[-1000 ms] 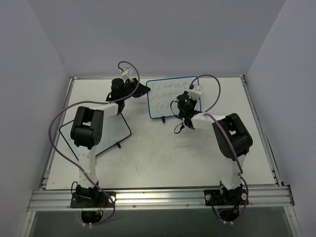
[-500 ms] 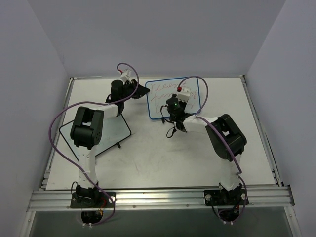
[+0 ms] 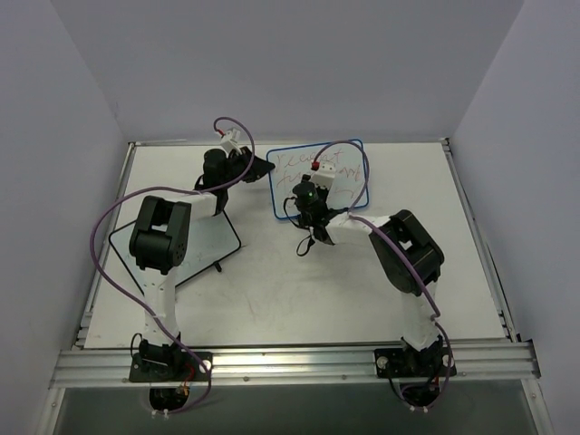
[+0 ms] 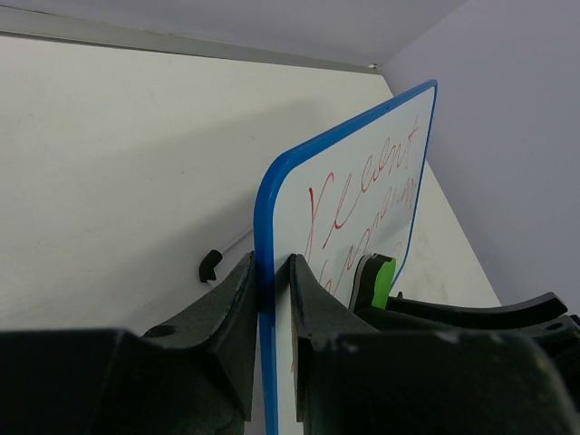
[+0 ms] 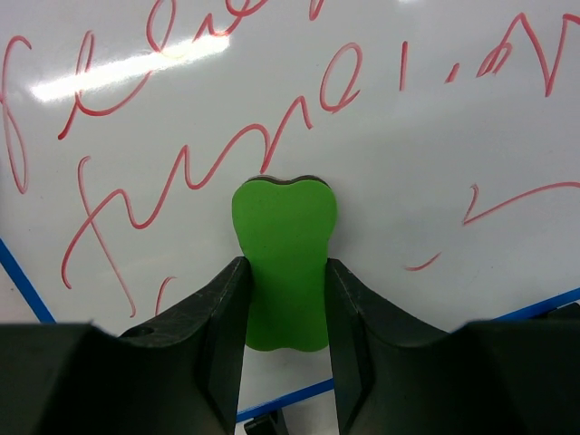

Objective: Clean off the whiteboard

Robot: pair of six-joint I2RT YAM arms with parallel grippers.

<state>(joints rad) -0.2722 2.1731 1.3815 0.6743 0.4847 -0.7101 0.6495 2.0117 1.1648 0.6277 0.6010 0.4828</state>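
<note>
Bench surface runs pale and scuffed out from the arm bases, with a black-framed board lying flat on the near left, partly under the left arm. Farther back, the right jaws are closed on a green eraser, whose end sits against the written face of the whiteboard. That blue-framed whiteboard lies tilted back at the back middle of the bench, red handwriting across it. The left jaws pinch its left edge, one on each side of the frame.
</note>
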